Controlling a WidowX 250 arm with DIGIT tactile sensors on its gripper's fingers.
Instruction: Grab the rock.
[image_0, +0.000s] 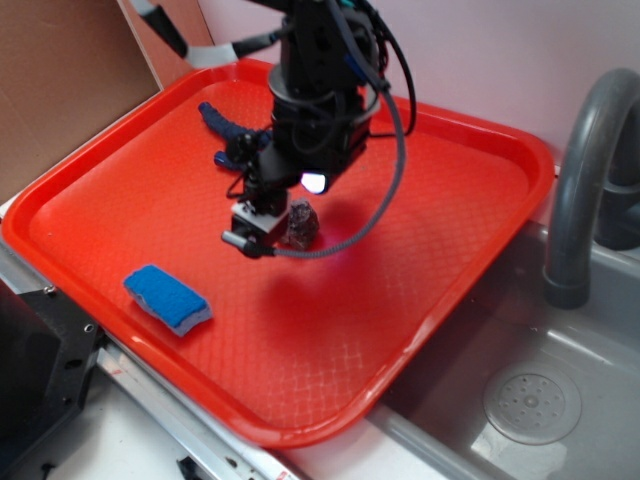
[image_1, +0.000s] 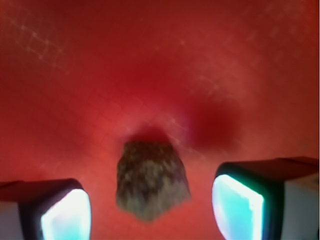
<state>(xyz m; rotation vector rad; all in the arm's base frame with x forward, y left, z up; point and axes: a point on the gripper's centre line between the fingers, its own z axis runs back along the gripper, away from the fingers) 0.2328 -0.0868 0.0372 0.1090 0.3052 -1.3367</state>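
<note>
The rock (image_0: 301, 224) is a small, lumpy brown-grey stone lying near the middle of the red tray (image_0: 440, 250). My gripper (image_0: 278, 230) hangs low over it and is open. In the wrist view the rock (image_1: 152, 177) lies between the two glowing pads (image_1: 67, 215), with a strip of red tray showing on each side, so neither pad touches it. The left gap looks about as wide as the right. The arm's black body hides the tray just behind the rock in the exterior view.
A blue sponge (image_0: 167, 299) lies near the tray's front left corner. A dark navy rope (image_0: 222, 122) lies at the back, partly behind the arm. Right of the tray are a grey sink (image_0: 530, 400) and faucet (image_0: 585, 180). Cardboard (image_0: 60, 80) stands at back left.
</note>
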